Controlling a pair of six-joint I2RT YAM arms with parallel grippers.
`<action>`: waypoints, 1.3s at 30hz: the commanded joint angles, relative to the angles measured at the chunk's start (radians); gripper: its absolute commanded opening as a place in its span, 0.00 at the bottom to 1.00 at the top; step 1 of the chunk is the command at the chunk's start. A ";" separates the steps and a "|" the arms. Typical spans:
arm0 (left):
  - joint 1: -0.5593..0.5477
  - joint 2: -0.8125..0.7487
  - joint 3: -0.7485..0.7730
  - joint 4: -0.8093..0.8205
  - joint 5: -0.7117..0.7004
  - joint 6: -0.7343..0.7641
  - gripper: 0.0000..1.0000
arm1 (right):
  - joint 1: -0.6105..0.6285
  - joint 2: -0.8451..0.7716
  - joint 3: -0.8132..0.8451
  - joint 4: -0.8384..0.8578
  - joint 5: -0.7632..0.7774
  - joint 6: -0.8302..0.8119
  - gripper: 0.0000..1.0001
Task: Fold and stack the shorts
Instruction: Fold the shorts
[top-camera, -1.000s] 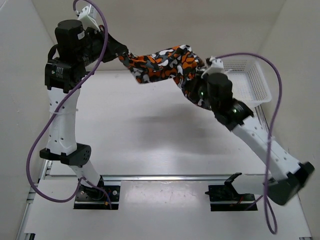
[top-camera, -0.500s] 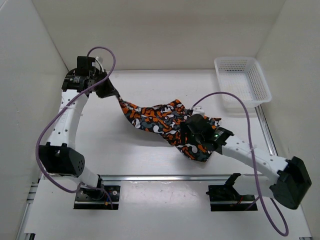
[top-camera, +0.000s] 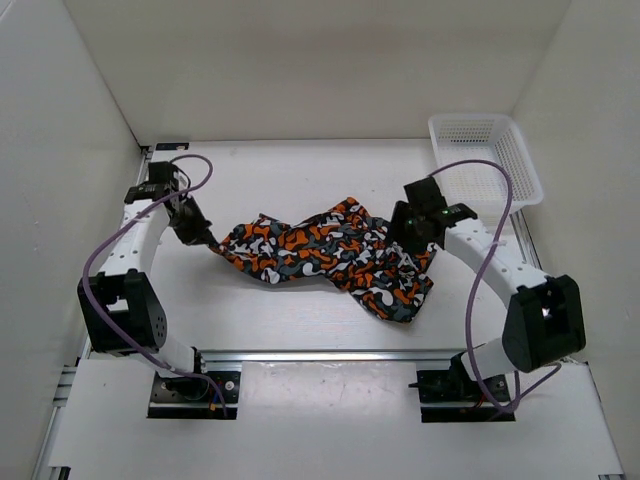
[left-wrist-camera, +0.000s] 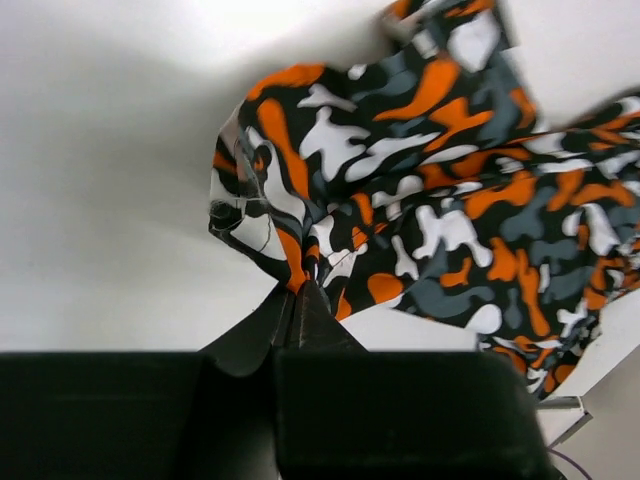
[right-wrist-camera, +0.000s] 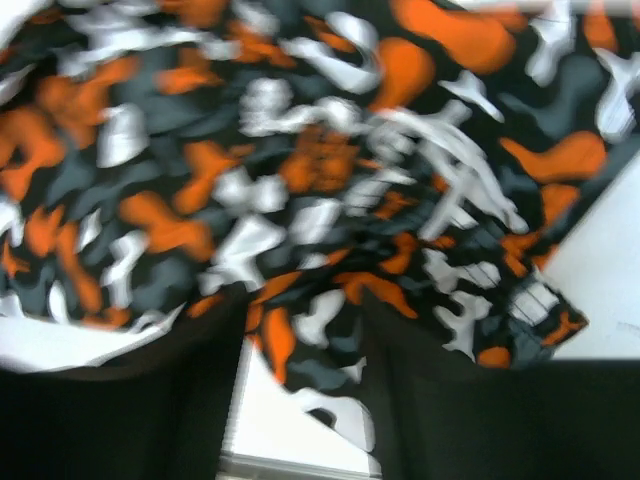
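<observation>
The camouflage shorts (top-camera: 330, 258) lie crumpled across the middle of the table, spread from left to right. My left gripper (top-camera: 207, 240) is low at their left end, shut on a pinch of the fabric edge (left-wrist-camera: 305, 275). My right gripper (top-camera: 408, 238) hovers over the right part of the shorts. In the right wrist view its fingers (right-wrist-camera: 205, 385) stand wide apart with the fabric (right-wrist-camera: 320, 190) just beyond and between the tips, blurred by motion. My right gripper (right-wrist-camera: 305, 345) looks open.
A white mesh basket (top-camera: 487, 160) stands at the far right corner, just behind my right arm. White walls close in the table on the left, back and right. A metal rail (top-camera: 320, 355) runs along the near edge.
Both arms brought the shorts down from mid-air onto the table. The left gripper moved down and nearer with its corner. The right gripper moved back to the shorts' right side, and its jaws now stand apart.
</observation>
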 joint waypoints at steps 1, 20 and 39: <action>0.010 -0.036 -0.074 0.039 0.005 -0.010 0.10 | -0.113 0.037 -0.011 -0.013 -0.181 0.084 0.60; 0.010 0.030 -0.050 0.073 0.023 -0.010 0.10 | -0.064 0.469 0.265 -0.002 -0.165 -0.020 0.00; 0.053 0.002 0.299 -0.016 0.108 -0.039 0.10 | -0.116 -0.107 0.011 0.294 -0.094 -0.123 0.00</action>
